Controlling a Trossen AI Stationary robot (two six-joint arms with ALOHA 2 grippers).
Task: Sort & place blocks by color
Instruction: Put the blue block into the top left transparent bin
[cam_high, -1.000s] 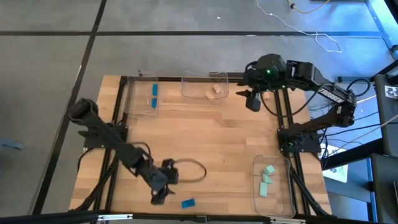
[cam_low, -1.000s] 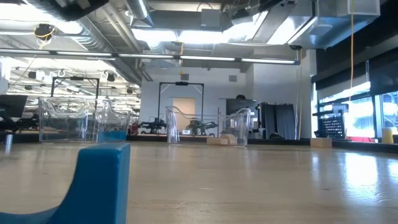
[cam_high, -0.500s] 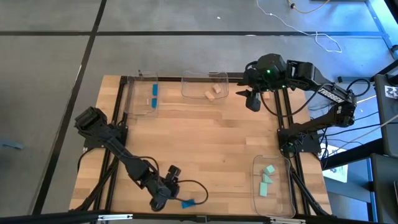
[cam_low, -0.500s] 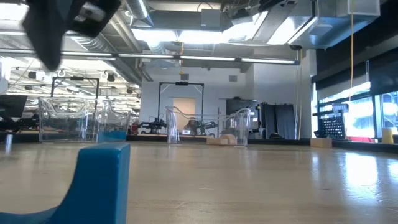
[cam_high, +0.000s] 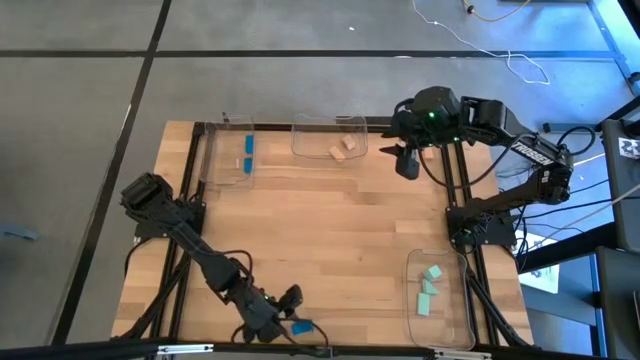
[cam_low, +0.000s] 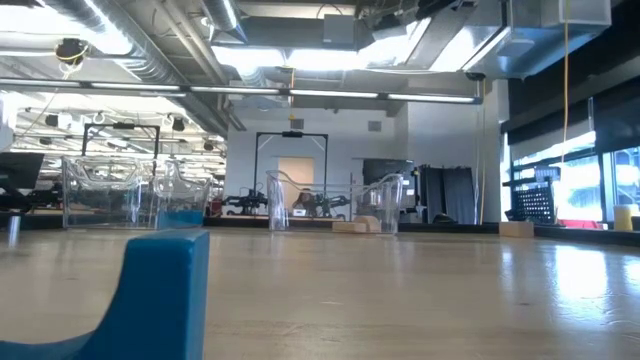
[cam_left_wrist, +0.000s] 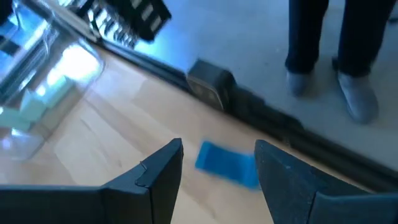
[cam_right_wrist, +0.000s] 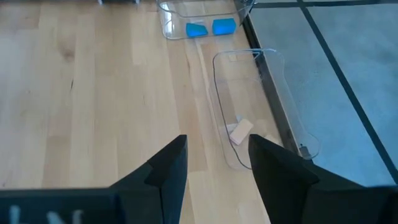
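A bright blue block (cam_high: 302, 327) lies flat on the wood table near its near edge; it fills the foreground of the low view as the blue block (cam_low: 150, 290). My left gripper (cam_high: 290, 312) is open right beside it. In the left wrist view the blue block (cam_left_wrist: 227, 163) shows just beyond my open left gripper (cam_left_wrist: 219, 149), and I see no touch. My right gripper (cam_high: 405, 160) waits open at the far right, also seen as the right gripper (cam_right_wrist: 214, 146). Two blue blocks (cam_high: 247, 154), tan blocks (cam_high: 345, 147) and mint blocks (cam_high: 430, 290) lie in trays.
Three clear trays stand on the table: one at the far left (cam_high: 225, 160), one at the far middle (cam_high: 305, 138), one at the near right (cam_high: 412, 300). A black frame rail (cam_left_wrist: 249, 102) runs along the near edge. A person's legs (cam_left_wrist: 336, 56) stand beyond it.
My left gripper has moved toward the table's near edge and to the right, closing in on the loose blue block. The block has stayed where it was. My right arm has kept still.
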